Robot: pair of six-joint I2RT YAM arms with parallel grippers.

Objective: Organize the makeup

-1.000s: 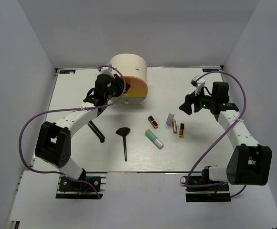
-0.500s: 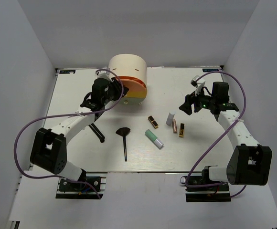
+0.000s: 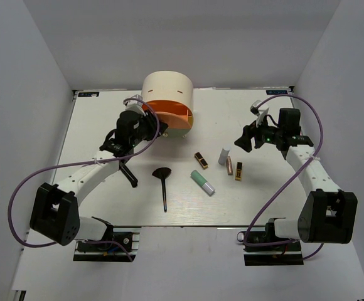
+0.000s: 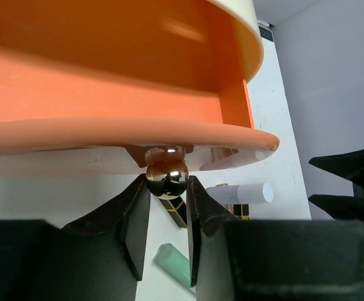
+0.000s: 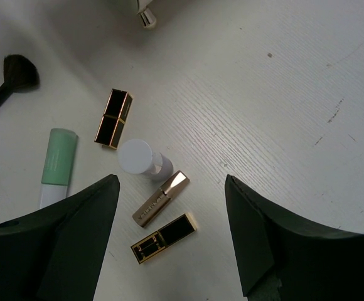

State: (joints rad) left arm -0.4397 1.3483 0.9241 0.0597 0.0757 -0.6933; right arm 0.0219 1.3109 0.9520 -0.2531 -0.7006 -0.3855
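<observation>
Orange drawer (image 3: 169, 113) swung further out; left arm drawn back, stretched low. Left gripper (image 4: 167, 188) clamped on knob (image 4: 167, 177). Right gripper (image 5: 169, 188) spread wide, hovering above lipsticks (image 5: 113, 118), white bottle (image 5: 141, 158) standing on table (image 3: 263, 194).

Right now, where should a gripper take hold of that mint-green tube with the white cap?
Probably the green body of the mint-green tube, from straight above, jaws across its width. It lies flat on the table, touching nothing, so both long sides are free. The open right gripper hangs nearest.
</observation>
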